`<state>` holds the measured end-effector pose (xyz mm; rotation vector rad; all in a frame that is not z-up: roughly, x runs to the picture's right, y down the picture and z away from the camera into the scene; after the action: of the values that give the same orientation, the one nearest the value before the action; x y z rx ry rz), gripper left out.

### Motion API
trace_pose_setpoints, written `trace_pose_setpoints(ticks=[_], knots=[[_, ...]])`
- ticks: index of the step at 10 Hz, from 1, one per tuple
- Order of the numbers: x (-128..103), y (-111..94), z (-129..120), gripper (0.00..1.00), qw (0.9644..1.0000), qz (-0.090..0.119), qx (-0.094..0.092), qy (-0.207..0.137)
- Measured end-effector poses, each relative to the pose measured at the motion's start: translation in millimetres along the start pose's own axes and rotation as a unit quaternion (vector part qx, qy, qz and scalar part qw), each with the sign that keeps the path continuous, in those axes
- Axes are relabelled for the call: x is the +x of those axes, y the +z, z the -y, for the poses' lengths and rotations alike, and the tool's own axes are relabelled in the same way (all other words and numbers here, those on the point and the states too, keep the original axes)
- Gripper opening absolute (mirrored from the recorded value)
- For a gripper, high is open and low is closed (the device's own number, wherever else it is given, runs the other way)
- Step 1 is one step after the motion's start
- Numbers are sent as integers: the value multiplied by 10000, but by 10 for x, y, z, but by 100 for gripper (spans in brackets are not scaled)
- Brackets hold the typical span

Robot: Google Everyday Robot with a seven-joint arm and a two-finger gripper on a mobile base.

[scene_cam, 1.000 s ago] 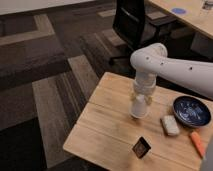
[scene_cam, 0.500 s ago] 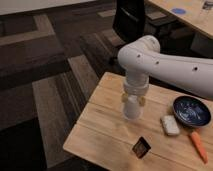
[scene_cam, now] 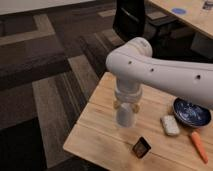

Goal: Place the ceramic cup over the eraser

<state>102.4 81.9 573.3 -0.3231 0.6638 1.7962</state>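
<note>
The white ceramic cup (scene_cam: 125, 116) is held above the wooden table (scene_cam: 97, 135) in my gripper (scene_cam: 126, 105), which reaches straight down from the white arm onto the cup's top. The eraser (scene_cam: 141, 147), a small dark block with a tan edge, lies on the table in front of and slightly right of the cup, a short gap away.
A pale oblong block (scene_cam: 170, 125) lies right of the cup. A dark blue bowl (scene_cam: 192, 112) sits at the right, an orange carrot (scene_cam: 199, 146) in front of it. A black office chair (scene_cam: 135, 20) and another table (scene_cam: 192, 15) stand behind. Carpet lies left of the table edge.
The arm and gripper have shifted left across the table, and the cup has moved left with them, away from the pale block.
</note>
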Motion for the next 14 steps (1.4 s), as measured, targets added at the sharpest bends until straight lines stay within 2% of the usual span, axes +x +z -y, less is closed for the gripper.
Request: trace_pose_setpoints(ticks=[1,3,4,5,7,8,9,12,14], knots=[[67,-62,101,0,9997,109,41,208],[164,-133,189,0,9990,194,83,383],[253,-132,338,0,9976,172,125,661],[288,-140,411,0,9966,173,137,799],[367,-166,615,0,9926,219,73,1196],[416,-106,641,0,9911,149,-30,1319],[450,-60,646,0,9907,79,-52,1356],[550,15,678,0,9893,-44,-39,1459],[611,36,745,0,9869,-79,5,1613]])
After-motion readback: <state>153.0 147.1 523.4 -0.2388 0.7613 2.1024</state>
